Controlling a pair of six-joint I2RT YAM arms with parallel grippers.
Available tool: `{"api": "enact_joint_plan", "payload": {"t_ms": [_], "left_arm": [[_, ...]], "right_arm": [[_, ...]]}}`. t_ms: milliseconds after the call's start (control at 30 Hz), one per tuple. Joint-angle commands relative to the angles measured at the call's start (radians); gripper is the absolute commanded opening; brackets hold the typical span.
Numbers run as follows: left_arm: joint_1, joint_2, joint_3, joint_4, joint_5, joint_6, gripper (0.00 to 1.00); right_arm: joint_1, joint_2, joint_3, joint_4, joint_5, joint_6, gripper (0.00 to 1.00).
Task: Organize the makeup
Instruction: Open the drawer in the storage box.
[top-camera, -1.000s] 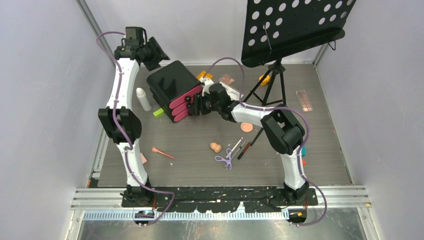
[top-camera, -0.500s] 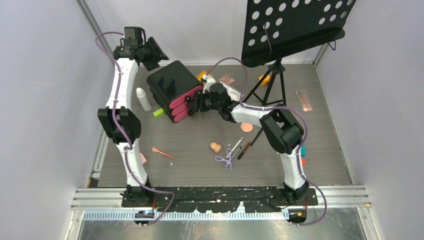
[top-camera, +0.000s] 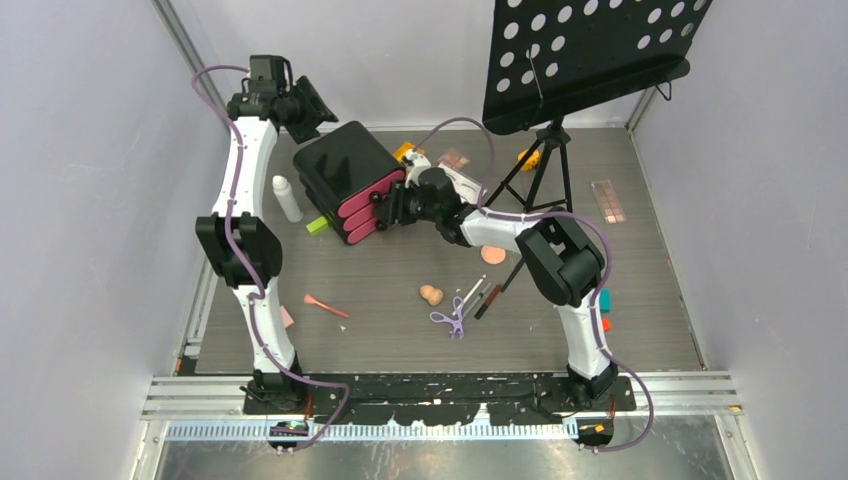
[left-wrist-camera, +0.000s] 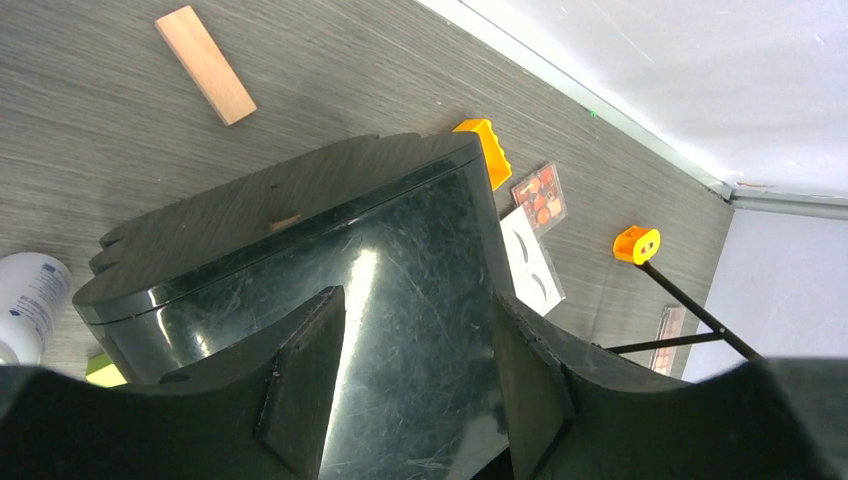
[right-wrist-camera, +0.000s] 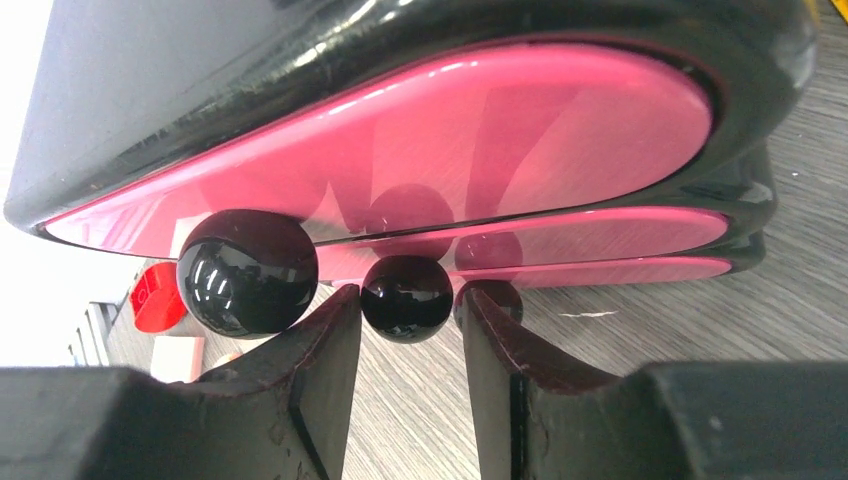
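Barely begun: makeup (top-camera: 431, 294) is lying loose around the chest (top-camera: 345, 165). Right end effector (right-wrist-camera: 407, 312), unclenched, is straddling its knob (right-wrist-camera: 406, 297); left end effector (left-wrist-camera: 415, 300), released, is high up by the chest's back corner.

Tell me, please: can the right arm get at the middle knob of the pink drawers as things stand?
Probably yes. The right claw straddles the middle knob of the pink drawers: one finger stands on each side with a thin gap, and nothing lies between.
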Motion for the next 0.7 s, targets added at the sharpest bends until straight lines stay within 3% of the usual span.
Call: {"api": "enact_joint_plan", "payload": {"t_ms": [0,300,667], "left_arm": [[0.007,-0.050,-0.004,0.012,0.023,0.014,0.57],[0.007,-0.047,-0.006,0.011,0.020,0.019,0.57],[0.007,-0.036,0.002,0.016,0.017,0.020,0.57]], "right_arm": [[0.006,0.025,0.036,0.083,0.022,0.019,0.45],[0.005,-0.007,-0.010,0.095,-0.005,0.018,0.32],[0.006,-0.170,-0.202,0.049,0.006,-0.027,0.30]]}}
